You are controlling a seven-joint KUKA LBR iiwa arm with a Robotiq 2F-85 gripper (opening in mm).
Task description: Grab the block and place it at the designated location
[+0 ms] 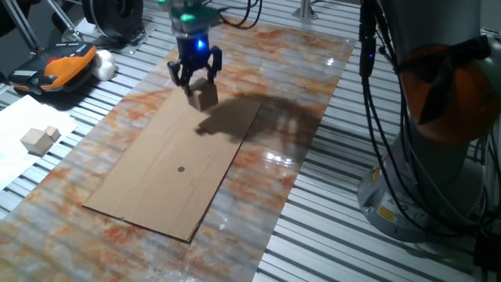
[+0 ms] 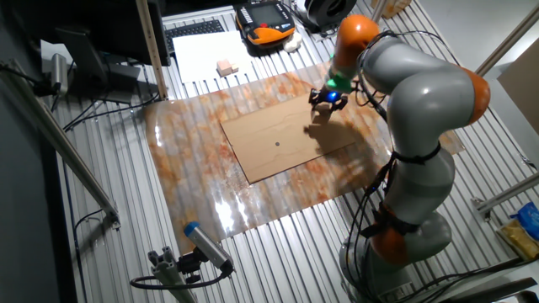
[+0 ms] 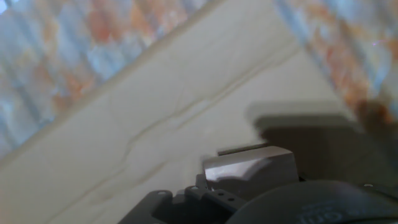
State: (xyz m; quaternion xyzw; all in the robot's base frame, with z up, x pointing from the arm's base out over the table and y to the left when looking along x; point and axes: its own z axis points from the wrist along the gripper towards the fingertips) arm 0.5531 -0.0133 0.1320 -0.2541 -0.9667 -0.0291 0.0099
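Block [image 1: 206, 95] hangs clamped in the claw [image 1: 196, 76] above cardboard [image 1: 156, 184].

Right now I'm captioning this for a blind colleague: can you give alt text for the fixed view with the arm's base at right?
A gripper holds a block above the far end of a cardboard sheet, whose small dark dot lies bare nearer the camera. Two paler blocks sit on white paper at left.

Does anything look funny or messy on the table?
Nothing looks spilled or broken. The only unusual thing is the block, which hangs tilted in the gripper above the far end of the cardboard sheet instead of sitting flat.
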